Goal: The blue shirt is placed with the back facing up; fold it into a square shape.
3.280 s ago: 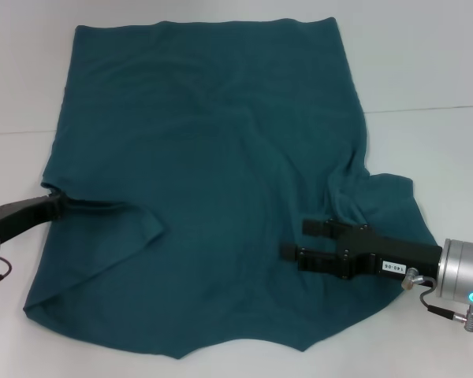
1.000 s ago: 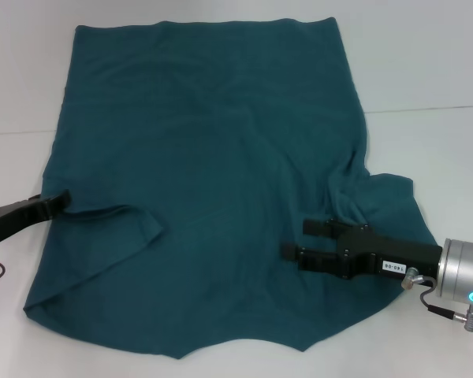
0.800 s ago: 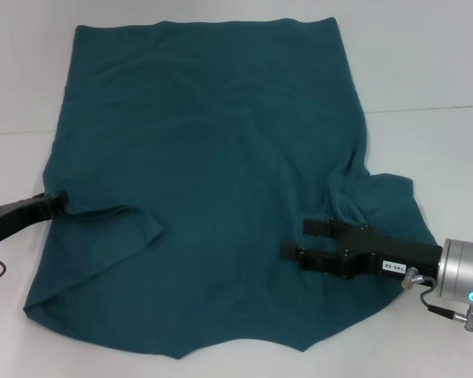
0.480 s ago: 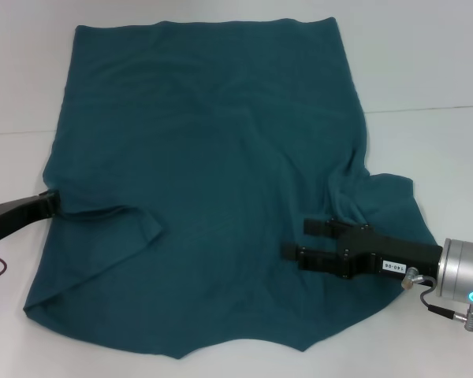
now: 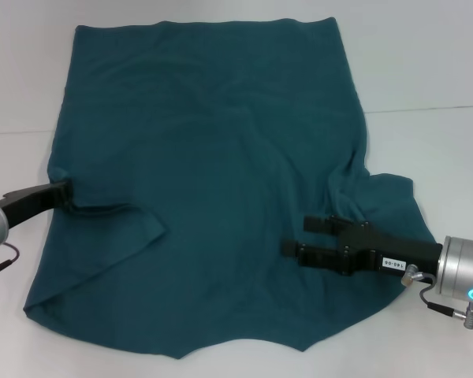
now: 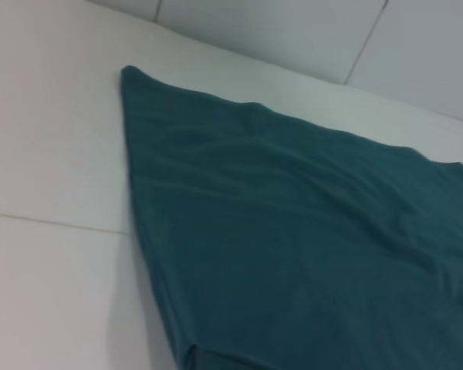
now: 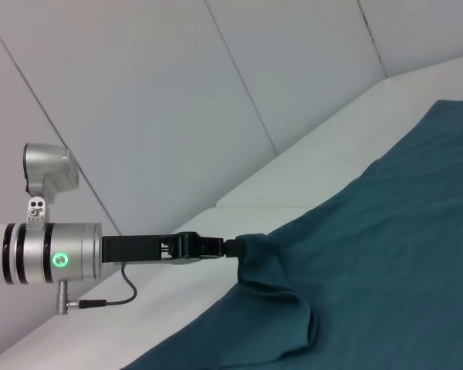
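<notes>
Head view: left gripper (image 5: 63,191) fingers pinching blue shirt (image 5: 213,157) sleeve edge for folding inward, right gripper (image 5: 299,239) fingers wide, hovering.

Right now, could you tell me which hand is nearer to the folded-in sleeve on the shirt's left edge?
Left. The left hand is pinching that sleeve; the right hand hovers open across the blue shirt.

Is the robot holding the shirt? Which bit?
Yes. The left hand pinches the blue shirt at its left side edge, where the sleeve folds in. The right hand hovers open, holding nothing.
</notes>
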Motion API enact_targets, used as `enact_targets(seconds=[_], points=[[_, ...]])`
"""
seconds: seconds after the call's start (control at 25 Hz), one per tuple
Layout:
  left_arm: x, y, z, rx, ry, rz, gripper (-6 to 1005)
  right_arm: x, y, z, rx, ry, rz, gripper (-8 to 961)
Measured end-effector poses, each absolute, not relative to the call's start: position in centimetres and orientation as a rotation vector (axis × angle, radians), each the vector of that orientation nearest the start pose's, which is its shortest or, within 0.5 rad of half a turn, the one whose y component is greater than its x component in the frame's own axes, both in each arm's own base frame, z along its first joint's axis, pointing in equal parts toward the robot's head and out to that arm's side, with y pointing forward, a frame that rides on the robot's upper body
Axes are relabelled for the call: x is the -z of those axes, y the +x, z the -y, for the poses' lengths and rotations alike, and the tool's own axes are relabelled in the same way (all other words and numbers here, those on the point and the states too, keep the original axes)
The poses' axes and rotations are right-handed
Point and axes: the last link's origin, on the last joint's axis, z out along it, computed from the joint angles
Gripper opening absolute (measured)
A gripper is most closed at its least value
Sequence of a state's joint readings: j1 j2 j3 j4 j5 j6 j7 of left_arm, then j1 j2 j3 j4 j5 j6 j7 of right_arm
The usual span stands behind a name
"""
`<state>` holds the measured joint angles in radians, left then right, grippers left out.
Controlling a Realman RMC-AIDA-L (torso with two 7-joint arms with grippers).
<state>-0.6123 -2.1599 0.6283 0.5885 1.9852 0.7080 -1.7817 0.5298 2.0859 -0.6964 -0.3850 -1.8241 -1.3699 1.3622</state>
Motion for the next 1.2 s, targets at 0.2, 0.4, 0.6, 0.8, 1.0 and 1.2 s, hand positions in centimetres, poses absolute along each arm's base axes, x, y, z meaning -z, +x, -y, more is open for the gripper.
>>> enact_targets(seconds=[0.2, 0.4, 0.6, 0.8, 1.0, 1.2], points=[[0.5, -30.6, -40.9, 0.541, -1.876, 1.258, 4, 3.9, 27.8, -32.7, -0.861, -2.503, -0.964, 911], [0.3, -29.9, -41.4, 0.583, -1.867, 1.289, 4, 3.7, 28.1, -32.7, -0.844, -2.503, -0.96, 911], [0.6, -28.7, -42.1, 0.61, -1.878, 1.299, 5, 3.5, 28.2, -32.7, -0.838, -2.503, -0.954, 911], [1.1, -27.5, -42.8, 0.63, -1.894, 1.302, 7, 3.6, 28.1, -32.7, -0.835, -2.509, -0.95, 911], [1.5, -26.9, -43.3, 0.663, -1.874, 1.318, 40, 3.8, 28.1, -32.6, -0.835, -2.513, -0.949, 911], [1.7, -26.7, -43.3, 0.67, -1.879, 1.322, 187, 3.9, 28.1, -32.5, -0.838, -2.513, -0.95, 912]])
